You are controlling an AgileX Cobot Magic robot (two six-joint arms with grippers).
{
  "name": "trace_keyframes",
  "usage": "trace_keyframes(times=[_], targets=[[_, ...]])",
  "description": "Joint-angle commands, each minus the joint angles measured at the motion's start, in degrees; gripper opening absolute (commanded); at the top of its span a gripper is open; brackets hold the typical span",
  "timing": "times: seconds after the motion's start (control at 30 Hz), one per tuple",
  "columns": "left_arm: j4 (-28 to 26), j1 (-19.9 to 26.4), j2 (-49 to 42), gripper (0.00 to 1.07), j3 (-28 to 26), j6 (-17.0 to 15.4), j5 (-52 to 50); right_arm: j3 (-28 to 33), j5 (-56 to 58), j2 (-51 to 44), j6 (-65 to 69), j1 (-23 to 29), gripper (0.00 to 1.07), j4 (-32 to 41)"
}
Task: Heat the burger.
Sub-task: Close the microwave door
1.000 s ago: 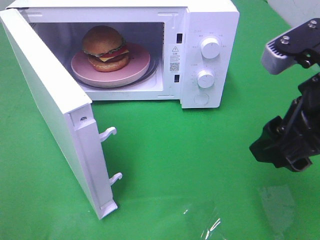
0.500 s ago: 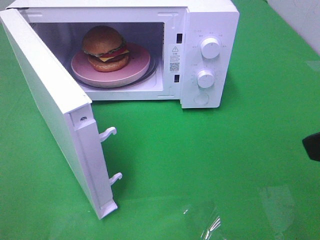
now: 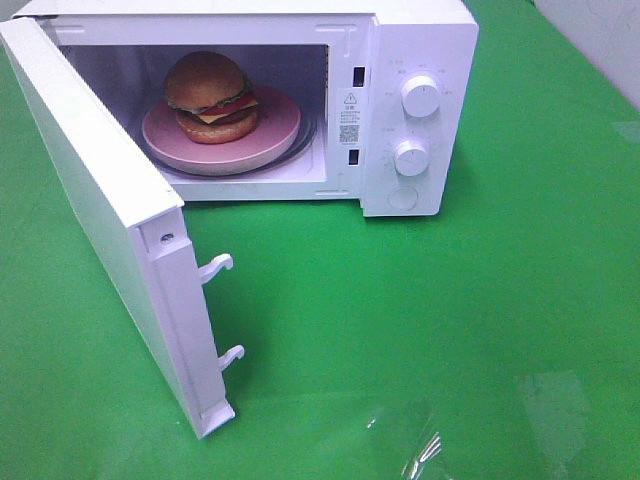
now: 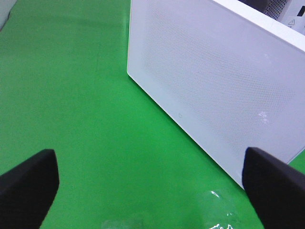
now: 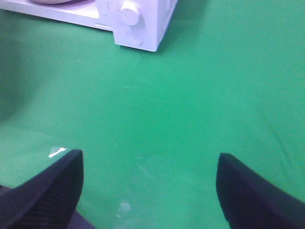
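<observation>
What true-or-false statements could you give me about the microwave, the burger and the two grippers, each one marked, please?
1. The door of the white microwave stands open. True.
2. The round burger with the golden-brown bun lies out on the green table. False: it sits on the flat pink plate inside the microwave.
3. The left gripper has its jaws shut on the door. False: the jaws stand open with nothing between them.
4. The control panel carries two round white knobs. True.
5. The right gripper holds the plate. False: its jaws are open and empty over the table.
</observation>
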Motion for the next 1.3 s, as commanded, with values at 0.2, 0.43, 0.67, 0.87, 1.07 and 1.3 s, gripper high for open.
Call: trace_keyframes(times=[0.2, 0.43, 0.67, 0.87, 1.07, 1.3], targets=[[-0.4, 0.17, -0.06, 0.97, 0.17, -0.06, -0.46, 6.19, 0.57, -11.46, 0.57, -8.65, 0.75, 0.52], [-0.4, 0.17, -0.06, 0.97, 0.17, -0.06, -0.46, 8.59, 0.46, -18.05, 0.57, -13.12, 0.75, 5.61], [-0.4, 0.17, -0.06, 0.97, 0.17, -0.06, -0.46, 9.74, 0.57, -22.63, 0.34, -14.9, 0.74, 6.36], [-0.4, 0.17, -0.11, 0.97, 0.17, -0.11, -0.46, 9.74, 0.57, -24.64, 0.34, -16.9, 0.71, 6.36], [-0.4, 0.17, -0.11, 0.97, 0.17, -0.11, -0.46, 9.74, 0.57, -24.64, 0.4, -16.9, 0.71, 6.36], [-0.4, 0.17, -0.11, 0.97, 0.17, -0.11, -0.46, 9.74, 0.57, -24.64, 0.4, -16.9, 0.71, 6.36]])
